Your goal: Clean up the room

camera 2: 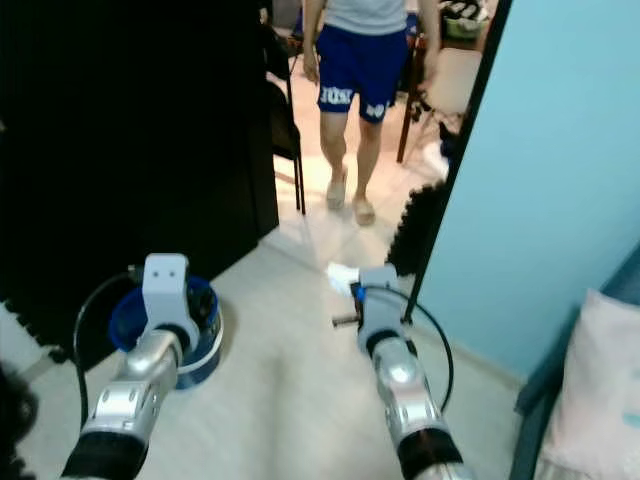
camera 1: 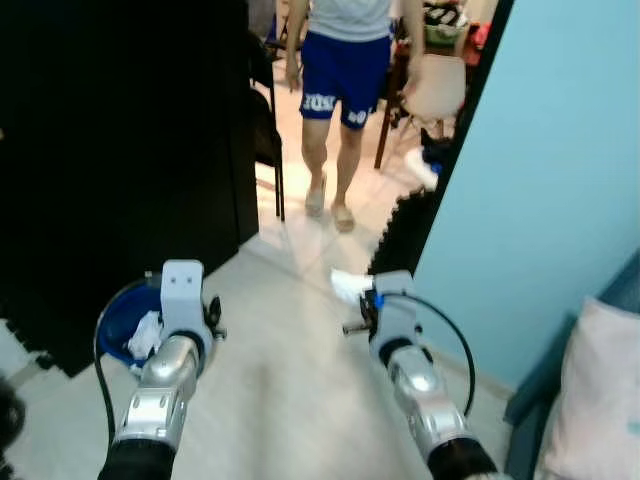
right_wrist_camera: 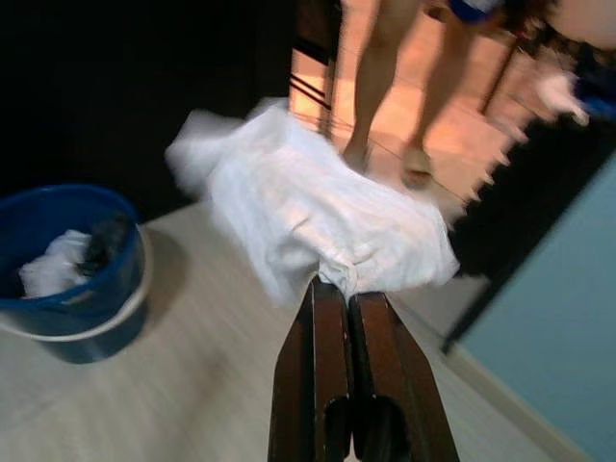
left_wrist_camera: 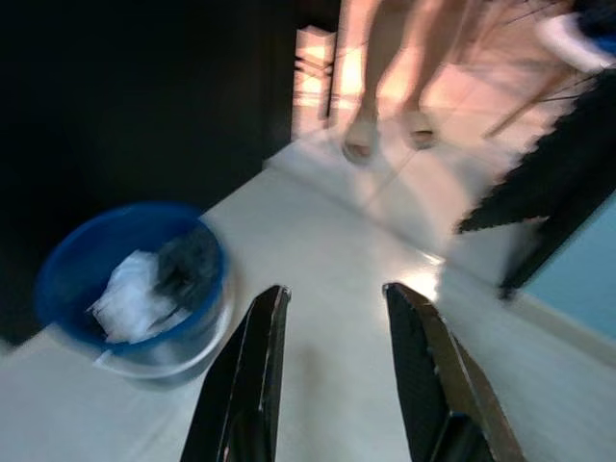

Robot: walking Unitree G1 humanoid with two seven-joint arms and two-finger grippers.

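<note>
My right gripper point(right_wrist_camera: 337, 286) is shut on a white cloth point(right_wrist_camera: 308, 212), which hangs bunched from its fingertips above the pale floor. The cloth point(camera 1: 349, 285) also shows just ahead of my right wrist in the eye views. A blue bucket point(camera 1: 118, 322) stands on the floor to my left, by the dark door, with a white rag and something dark inside it point(left_wrist_camera: 144, 284). My left gripper point(left_wrist_camera: 332, 294) is held out over the floor to the right of the bucket, open and with nothing between its fingers.
A person point(camera 1: 340, 90) in blue shorts and sandals stands in the doorway ahead. A black chair point(camera 1: 268, 130) is at the doorway's left. A dark door point(camera 1: 120, 150) is on my left, a light-blue wall point(camera 1: 560, 180) on my right, and a pale cushion point(camera 1: 590, 400) at the lower right.
</note>
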